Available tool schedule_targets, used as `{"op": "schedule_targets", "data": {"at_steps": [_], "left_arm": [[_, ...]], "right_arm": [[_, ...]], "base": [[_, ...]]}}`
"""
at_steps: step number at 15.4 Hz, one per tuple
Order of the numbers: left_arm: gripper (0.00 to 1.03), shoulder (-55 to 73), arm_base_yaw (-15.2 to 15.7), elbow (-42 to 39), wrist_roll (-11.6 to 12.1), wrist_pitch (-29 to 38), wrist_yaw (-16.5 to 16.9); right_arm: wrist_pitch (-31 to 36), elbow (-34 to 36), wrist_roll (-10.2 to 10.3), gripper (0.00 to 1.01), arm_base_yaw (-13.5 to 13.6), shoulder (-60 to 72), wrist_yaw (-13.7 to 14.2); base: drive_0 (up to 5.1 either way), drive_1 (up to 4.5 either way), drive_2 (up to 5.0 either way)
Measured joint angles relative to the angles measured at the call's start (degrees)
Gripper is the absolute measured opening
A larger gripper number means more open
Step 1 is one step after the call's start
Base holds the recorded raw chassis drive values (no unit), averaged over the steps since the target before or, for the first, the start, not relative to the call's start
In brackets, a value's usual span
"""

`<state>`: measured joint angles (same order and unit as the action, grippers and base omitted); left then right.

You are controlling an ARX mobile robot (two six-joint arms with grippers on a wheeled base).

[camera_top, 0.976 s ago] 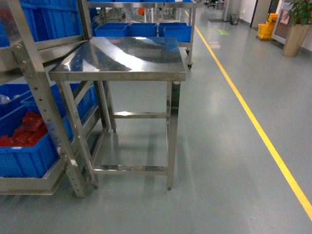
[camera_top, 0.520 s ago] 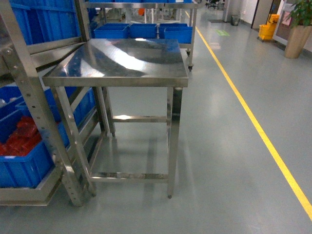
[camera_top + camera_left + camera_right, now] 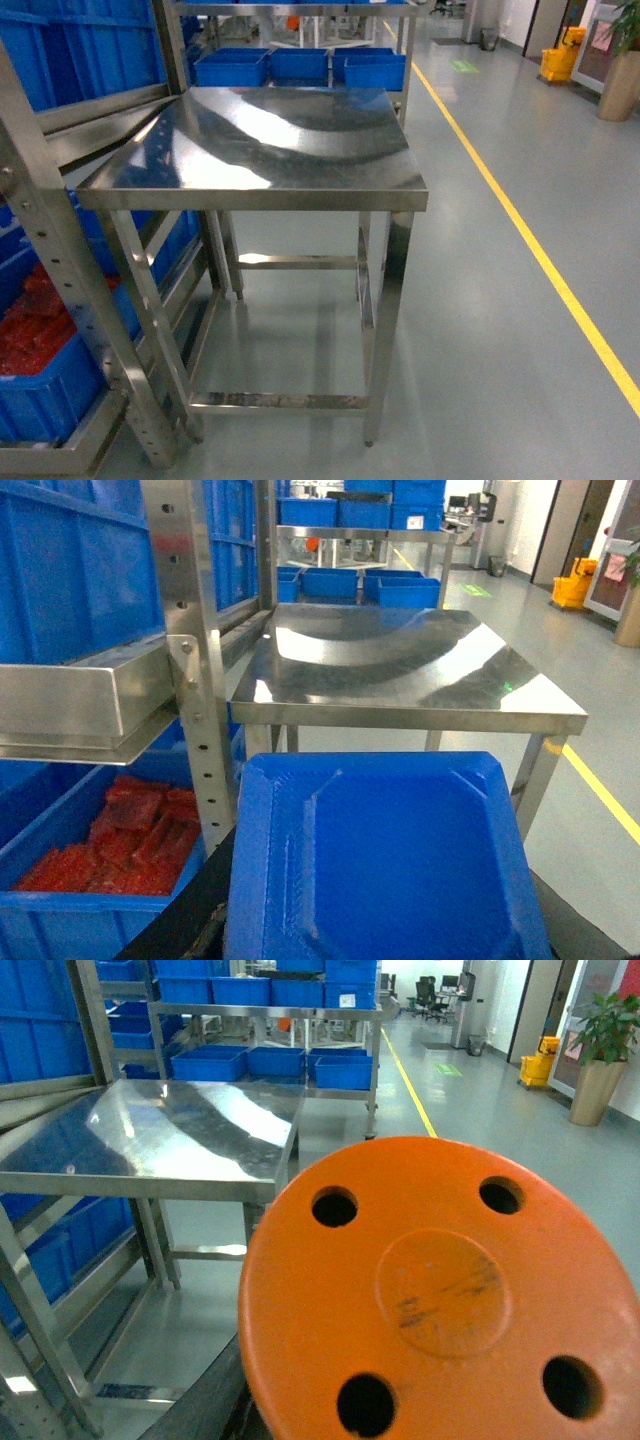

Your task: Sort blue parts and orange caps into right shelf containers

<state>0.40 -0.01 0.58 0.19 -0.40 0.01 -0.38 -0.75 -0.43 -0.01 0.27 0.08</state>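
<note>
A blue part, a flat moulded plastic piece with cut corners, fills the lower left wrist view. My left gripper is shut on it, with only dark fingers showing at its left and right edges. A round orange cap with several holes fills the right wrist view, and my right gripper is shut on it, mostly hidden behind it. Bright-blue crates stand on a low shelf far ahead. Neither gripper shows in the head view.
A steel table stands straight ahead. A steel rack at the left carries blue crates, one holding red pieces. A yellow floor line runs along the aisle on the right.
The head view has drawn closer to the steel table, which now looms larger and sits further right. The rack at the left has slid toward the frame edge.
</note>
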Motion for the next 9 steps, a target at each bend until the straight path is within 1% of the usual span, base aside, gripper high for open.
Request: {"op": "schedule_targets", "data": {"at_steps": [9], "left_arm": [[0.43,0.00,0.00,0.00,0.00,0.00,-0.04]], "right_arm": [[0.11,0.00,0.00,0.45,0.00,0.00,-0.09]], "base": [[-4.8,1.56,3.4]]}}
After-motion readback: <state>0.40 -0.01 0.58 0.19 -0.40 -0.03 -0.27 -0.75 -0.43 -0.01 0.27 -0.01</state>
